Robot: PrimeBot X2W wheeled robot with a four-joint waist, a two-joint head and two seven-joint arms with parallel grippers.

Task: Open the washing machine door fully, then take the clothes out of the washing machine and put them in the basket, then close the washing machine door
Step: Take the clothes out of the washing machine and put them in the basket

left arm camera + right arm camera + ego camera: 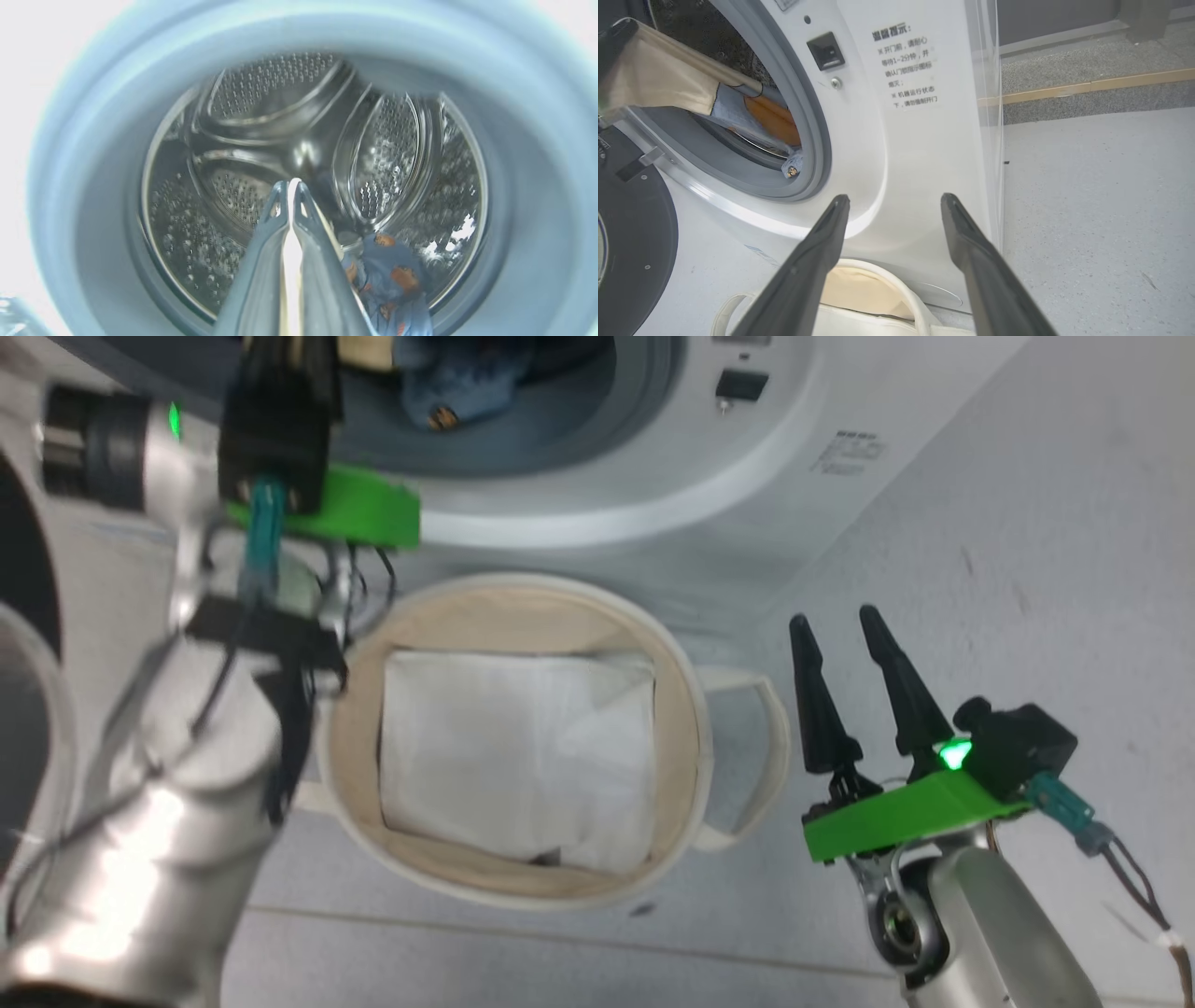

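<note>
The washing machine (747, 495) stands open, its door (635, 233) swung out to the left. My left gripper (293, 184) is at the drum mouth, shut on a thin fold of the cream cloth (658, 79), which stretches out of the opening with its orange and blue print trailing inside. The light blue bear-print cloth (392, 280) lies at the drum's lower front, partly over the grey gasket (457, 387). The cream basket (686, 691) sits on the floor just below the opening. My right gripper (836, 616) hovers open and empty to the basket's right.
A plain white flat sheet (513, 756) lies in the basket's bottom. My left forearm (159, 821) crosses the basket's left side. Grey floor (1027, 569) lies open to the right of the machine, with a raised kerb (1087, 86) farther off.
</note>
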